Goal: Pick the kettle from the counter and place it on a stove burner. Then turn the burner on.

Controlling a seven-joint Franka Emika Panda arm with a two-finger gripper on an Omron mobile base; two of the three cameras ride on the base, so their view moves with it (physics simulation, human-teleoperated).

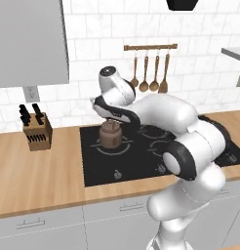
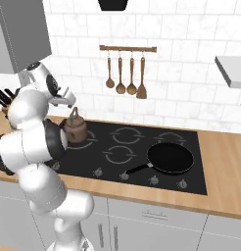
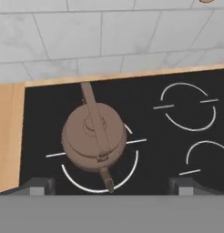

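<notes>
Starting at your left in the left base view, you've got the knife block parked on the counter, well clear of the cooktop. Moving right, the kettle is standing upright on the stove burner, the big ring at the rear left of the black glass. In the hand view you're looking straight down on it: the kettle sits a bit off-centre inside the broken arcs of the stove burner, handle lying across the knobbed lid, spout poking toward the bottom of that view.

The gripper hangs right above the kettle. The two finger tips sit far apart at the bottom corners of the hand view, so the claw is spread about as wide as it goes and has hold of nothing; the kettle stands free between and beyond them.

Keep going right in the right base view and you hit the smaller rings, then the black frying pan on the front right ring, handle pointing left toward the knobs along the front edge. Above it all, wooden utensils hang on the wall rail.
</notes>
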